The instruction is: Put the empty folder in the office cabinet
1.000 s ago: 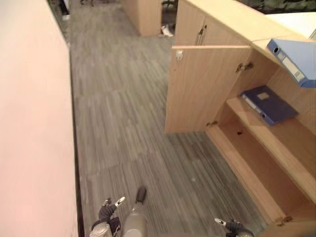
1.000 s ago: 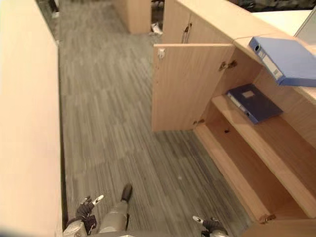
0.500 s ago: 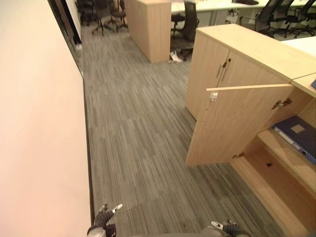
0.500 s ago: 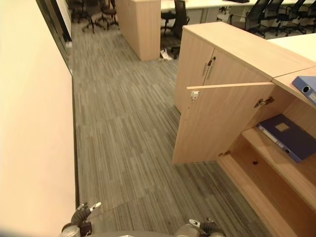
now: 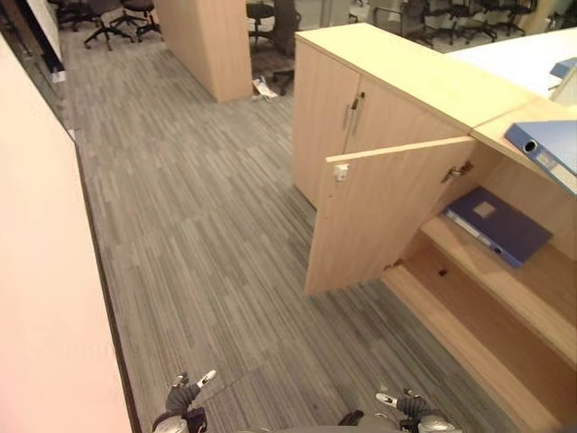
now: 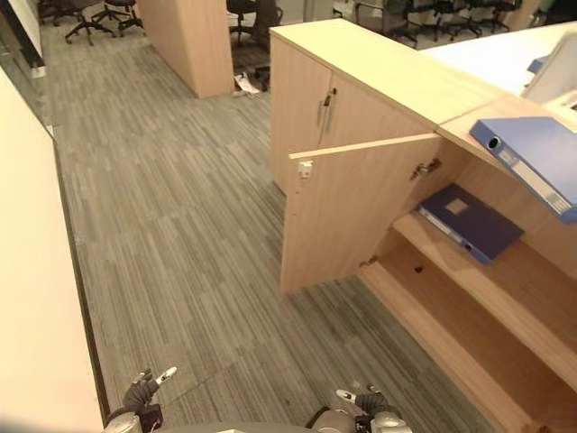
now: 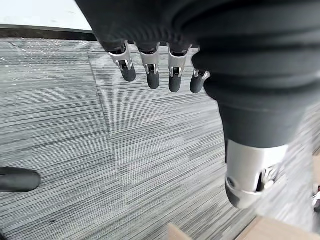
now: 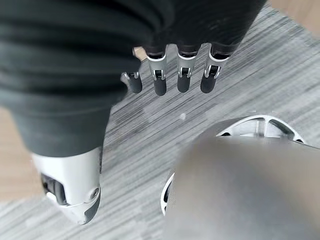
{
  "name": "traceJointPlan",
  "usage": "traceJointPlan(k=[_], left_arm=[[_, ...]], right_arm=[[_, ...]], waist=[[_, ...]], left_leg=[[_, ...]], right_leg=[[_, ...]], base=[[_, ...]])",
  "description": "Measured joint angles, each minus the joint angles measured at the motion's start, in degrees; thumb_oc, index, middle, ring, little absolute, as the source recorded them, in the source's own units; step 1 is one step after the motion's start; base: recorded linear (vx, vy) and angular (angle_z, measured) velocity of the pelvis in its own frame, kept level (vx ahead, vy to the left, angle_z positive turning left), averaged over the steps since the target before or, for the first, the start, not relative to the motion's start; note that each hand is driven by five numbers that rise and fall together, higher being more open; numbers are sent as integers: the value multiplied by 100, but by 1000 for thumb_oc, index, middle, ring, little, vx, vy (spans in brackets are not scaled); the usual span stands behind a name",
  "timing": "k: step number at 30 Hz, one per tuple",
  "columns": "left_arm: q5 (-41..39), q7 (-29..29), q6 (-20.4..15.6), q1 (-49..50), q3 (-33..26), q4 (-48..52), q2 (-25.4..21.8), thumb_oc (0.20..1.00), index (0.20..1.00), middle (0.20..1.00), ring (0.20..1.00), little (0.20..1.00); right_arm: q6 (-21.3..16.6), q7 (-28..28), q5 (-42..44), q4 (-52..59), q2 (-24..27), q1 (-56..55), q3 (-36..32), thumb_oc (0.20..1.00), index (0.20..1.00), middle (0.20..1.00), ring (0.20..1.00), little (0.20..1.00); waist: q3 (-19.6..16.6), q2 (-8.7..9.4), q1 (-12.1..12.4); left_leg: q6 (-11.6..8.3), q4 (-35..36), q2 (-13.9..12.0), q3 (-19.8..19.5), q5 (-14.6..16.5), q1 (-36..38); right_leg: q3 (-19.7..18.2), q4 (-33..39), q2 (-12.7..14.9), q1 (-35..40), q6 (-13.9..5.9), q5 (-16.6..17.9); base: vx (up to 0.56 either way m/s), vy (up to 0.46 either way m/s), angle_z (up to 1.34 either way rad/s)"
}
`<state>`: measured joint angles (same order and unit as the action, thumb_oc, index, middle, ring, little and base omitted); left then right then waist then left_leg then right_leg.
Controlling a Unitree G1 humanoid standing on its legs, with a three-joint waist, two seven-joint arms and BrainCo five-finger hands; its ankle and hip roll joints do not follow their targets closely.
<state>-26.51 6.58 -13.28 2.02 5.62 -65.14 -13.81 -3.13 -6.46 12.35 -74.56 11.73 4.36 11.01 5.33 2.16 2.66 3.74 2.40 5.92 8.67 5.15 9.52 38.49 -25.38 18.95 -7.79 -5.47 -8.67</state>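
The cabinet (image 6: 379, 86) stands at the right, its door (image 6: 347, 212) swung out over the floor (image 6: 180, 225). One folder (image 6: 469, 222) lies on the shelf inside; another (image 6: 532, 158) lies on top. Chairs (image 5: 99, 13) stand far left.

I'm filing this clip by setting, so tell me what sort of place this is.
Most likely an open-plan office. Low wooden cabinets stand on grey striped carpet, swivel chairs and desks sit at the far end, and blue ring binders lie on and inside the cabinet whose door is open.
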Motion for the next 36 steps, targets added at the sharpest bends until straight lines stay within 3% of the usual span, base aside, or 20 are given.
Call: traceJointPlan(k=[3, 4, 8, 9, 10, 12, 13, 14, 15, 17, 20, 23, 24, 26, 27, 28, 29, 31, 32, 36], left_arm=[[17, -12, 4, -34, 141, 5, 21, 1000, 1000, 1000, 1000, 1000], [20, -21, 7, -70, 171, 5, 36, 1000, 1000, 1000, 1000, 1000], [29, -93, 12, -63, 331, 15, 19, 1000, 1000, 1000, 1000, 1000], [91, -102, 9, -20, 551, 187, -20, 1000, 1000, 1000, 1000, 1000], [134, -135, 7, 63, 627, 353, -20, 1000, 1000, 1000, 1000, 1000], [313, -159, -7, 75, 753, 856, -56, 1000, 1000, 1000, 1000, 1000], [423, -221, -26, 145, 932, 1537, -136, 1000, 1000, 1000, 1000, 1000], [461, -252, -34, 144, 1013, 1751, -172, 1000, 1000, 1000, 1000, 1000], [544, -384, -41, 221, 1134, 2274, -280, 1000, 1000, 1000, 1000, 1000], [592, -434, -35, 135, 1174, 2279, -337, 1000, 1000, 1000, 1000, 1000], [1075, -424, 13, 35, 1413, 2692, -667, 1000, 1000, 1000, 1000, 1000], [1244, -477, 23, -147, 1464, 2966, -720, 1000, 1000, 1000, 1000, 1000], [1326, -525, 21, -103, 1551, 3249, -763, 1000, 1000, 1000, 1000, 1000], [1356, -638, 10, -118, 1708, 3395, -779, 1000, 1000, 1000, 1000, 1000], [1355, -734, 16, -216, 1850, 3440, -772, 1000, 1000, 1000, 1000, 1000], [1354, -759, 39, -265, 1961, 3444, -802, 1000, 1000, 1000, 1000, 1000], [1355, -864, 60, -150, 2028, 3494, -847, 1000, 1000, 1000, 1000, 1000], [1352, -914, 70, -217, 2056, 3566, -959, 1000, 1000, 1000, 1000, 1000], [1350, -948, 57, -285, 2057, 3552, -977, 1000, 1000, 1000, 1000, 1000], [1345, -1054, 65, -191, 2081, 3633, -1170, 1000, 1000, 1000, 1000, 1000]], right_arm=[[-37, -5, 4, 25, 11, -152, -11, 1000, 1000, 1000, 1000, 1000], [-48, -5, 5, 32, 29, -187, -13, 1000, 1000, 1000, 1000, 1000], [-53, -9, 8, 28, 46, -188, 8, 1000, 1000, 1000, 1000, 1000], [-54, -13, 7, 12, 73, -182, 65, 1000, 1000, 1000, 1000, 1000], [-53, -18, 6, 20, 98, -184, 157, 1000, 1000, 1000, 1000, 1000], [-49, -27, 3, 25, 150, -154, 283, 1000, 1000, 1000, 1000, 1000], [-49, -12, 0, 32, 193, -104, 409, 1000, 1000, 1000, 1000, 1000], [-50, -9, -3, 32, 211, -66, 445, 1000, 1000, 1000, 1000, 1000], [-53, 13, -8, 31, 232, 9, 493, 1000, 1000, 1000, 1000, 1000], [-54, 14, -11, 29, 281, 43, 490, 1000, 1000, 1000, 1000, 1000], [-40, 21, -65, -38, 342, 372, 513, 1000, 1000, 1000, 1000, 1000], [-31, 20, -83, -32, 352, 620, 484, 1000, 1000, 1000, 1000, 1000], [-19, 24, -248, -40, 350, 643, 435, 1000, 1000, 1000, 1000, 1000], [-16, 25, -252, -48, 369, 594, 435, 1000, 1000, 1000, 1000, 1000], [19, 37, -282, -151, 378, 563, 407, 1000, 1000, 1000, 1000, 1000], [33, 36, -281, -157, 361, 538, 408, 1000, 1000, 1000, 1000, 1000], [77, 44, -282, -174, 284, 555, 441, 1000, 1000, 1000, 1000, 1000], [76, 91, -282, -144, 258, 546, 459, 1000, 1000, 1000, 1000, 1000], [84, 94, -282, -142, 243, 538, 358, 1000, 1000, 1000, 1000, 1000], [118, 175, -288, -76, 56, 474, 405, 1000, 1000, 1000, 1000, 1000]], waist=[[-110, -34, -68], [-128, -48, -113], [-176, 22, -140], [-174, 90, -64], [-192, 100, 32], [-125, 142, 6], [-27, 120, 24], [53, 133, 20], [161, 80, 154], [217, -19, 88], [352, -136, 250], [447, -125, 140], [439, -155, 259], [297, -235, 224], [244, -358, 182], [252, -363, 174], [190, -397, 224], [164, -362, 215], [155, -363, 177], [49, -238, 106]], left_leg=[[-173, -426, -303, 42, 234, -144], [-235, -606, -417, 88, 320, -198], [-370, -2344, -846, 274, 615, -821], [-537, -3633, -990, 96, 486, -1456], [-634, -3776, -1025, -37, 544, -1634], [-663, -3301, -1004, -441, 544, -1963], [-793, -2348, -934, -822, 311, -2245], [-807, -1996, -919, -923, 135, -2328], [-968, -676, -976, -1305, -530, -2214], [-969, -138, -1036, -1564, -812, -2253], [-955, 78, -975, -2377, -888, -2254], [-828, 11, -682, -2737, -1059, -2193], [-805, -170, -679, -2673, -1049, -2055], [-718, -275, -681, -2556, -1110, -2060], [-542, -61, -768, -2395, -1370, -1764], [-602, -4, -718, -2267, -1517, -1640], [-450, 151, -602, -1852, -1441, -1263], [-275, 71, -372, -1739, -1205, -1163], [-213, 50, -183, -1726, -1149, -1091], [124, 11, 163, -1625, -905, -801]], right_leg=[[20, 332, -419, 205, 481, -43], [7, 435, -551, 221, 513, -99], [-338, 1020, -1135, 443, 648, -99], [-708, 1338, -1364, 529, 960, 85], [-875, 1423, -1454, 557, 947, 116], [-1108, 1592, -1601, 590, 960, 173], [-1449, 1725, -1737, 625, 1040, 218], [-1552, 1830, -1801, 668, 1007, 271], [-1908, 2178, -2030, 833, 926, 408], [-2156, 2221, -2235, 983, 1072, 409], [-2977, 2373, -2568, 1084, 1196, 539], [-3432, 2693, -2598, 1543, 1169, 589], [-3765, 2683, -2585, 1671, 1096, 424], [-3804, 2731, -2544, 1744, 1066, 378], [-3822, 2614, -2507, 1775, 910, 206], [-3835, 2433, -2407, 1804, 792, 55], [-3553, 1709, -2098, 1671, 406, -220], [-3269, 1364, -1805, 1594, 267, -364], [-3047, 815, -1483, 1459, 252, -576], [-2965, -222, -1003, 1220, 104, -579]], base=[[70, -198, -11], [96, -213, -27], [60, -140, -64], [63, -56, -112], [78, -30, -130], [113, -12, -102], [181, -3, -89], [216, 4, -159], [214, 79, -134], [243, 125, -107], [191, 106, -121], [447, 338, -115], [318, 248, -83], [267, 233, -53], [298, 289, -14], [479, 484, -69], [265, 283, -79], [266, 296, -62], [322, 371, -12], [200, 277, -12]])
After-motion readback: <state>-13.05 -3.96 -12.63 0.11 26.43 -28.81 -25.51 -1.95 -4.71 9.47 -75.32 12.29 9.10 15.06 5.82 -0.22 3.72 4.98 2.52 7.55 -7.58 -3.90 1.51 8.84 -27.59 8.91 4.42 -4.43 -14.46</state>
